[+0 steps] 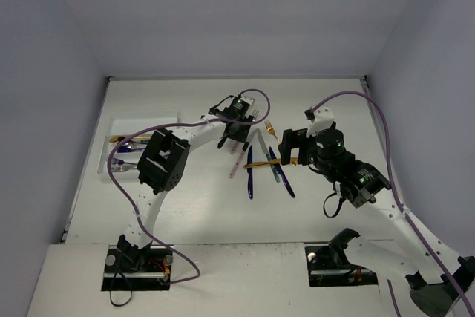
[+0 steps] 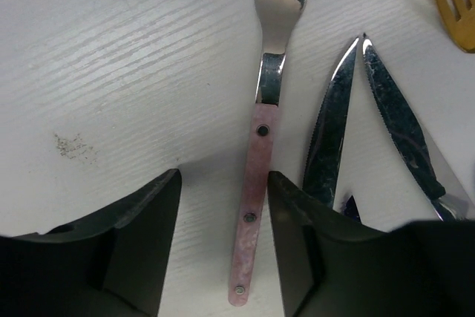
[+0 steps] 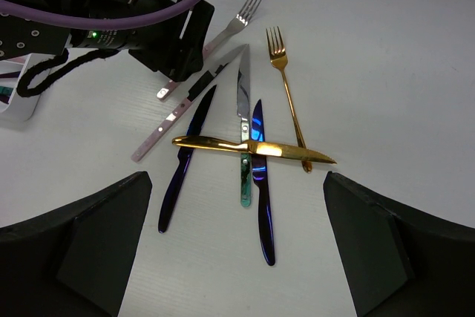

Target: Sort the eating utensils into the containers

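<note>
While the top view sets the left arm over mid-bench toward the far edge, with the tray (image 1: 119,122) by the left edge, the left wrist view shows the pink fork (image 2: 256,206) lying lengthwise between the open, empty left jaws, tines pointing away. In the right wrist view, the right jaws are spread wide and empty, above the crossed knives (image 3: 252,148).

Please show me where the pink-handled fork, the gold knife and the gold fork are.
pink-handled fork (image 2: 252,198): left wrist view, middle of the pink handle.
gold knife (image 3: 231,145): right wrist view, near the middle of its length.
gold fork (image 3: 290,102): right wrist view, on the thin stem.
</note>
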{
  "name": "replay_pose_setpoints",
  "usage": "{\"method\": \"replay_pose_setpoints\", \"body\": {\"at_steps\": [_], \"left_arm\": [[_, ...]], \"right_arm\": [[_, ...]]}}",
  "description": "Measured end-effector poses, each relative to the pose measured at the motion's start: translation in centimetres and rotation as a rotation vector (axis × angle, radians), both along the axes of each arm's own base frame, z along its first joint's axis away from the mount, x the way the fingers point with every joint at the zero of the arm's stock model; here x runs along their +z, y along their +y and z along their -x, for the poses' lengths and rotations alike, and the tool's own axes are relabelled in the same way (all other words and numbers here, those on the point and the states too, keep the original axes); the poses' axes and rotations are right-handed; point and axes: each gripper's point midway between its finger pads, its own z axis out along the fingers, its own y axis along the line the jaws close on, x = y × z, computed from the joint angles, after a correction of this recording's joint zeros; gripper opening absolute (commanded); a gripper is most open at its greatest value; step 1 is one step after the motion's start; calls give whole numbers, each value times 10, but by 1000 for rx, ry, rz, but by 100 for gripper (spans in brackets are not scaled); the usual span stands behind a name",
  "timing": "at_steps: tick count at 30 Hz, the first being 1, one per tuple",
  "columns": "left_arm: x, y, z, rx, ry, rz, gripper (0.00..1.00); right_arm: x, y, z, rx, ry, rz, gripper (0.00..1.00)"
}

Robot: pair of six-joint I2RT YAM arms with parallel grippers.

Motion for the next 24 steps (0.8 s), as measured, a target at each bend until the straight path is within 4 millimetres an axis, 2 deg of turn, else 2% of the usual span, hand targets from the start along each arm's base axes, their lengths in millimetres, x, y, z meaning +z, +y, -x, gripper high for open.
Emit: {"method": "replay_pose_setpoints", "body": {"at_steps": [9, 13, 24], "left_arm": [[0, 0, -1, 25, -3, 7, 24], [-1, 0, -1, 26, 0, 12, 1], [0, 5, 2, 56, 3, 9, 0]], "right_arm": [[-1, 0, 0, 0, 4, 3, 100], [-1, 0, -1, 0, 4, 3, 100], [-2, 0, 0, 0, 5, 3, 100]]}}
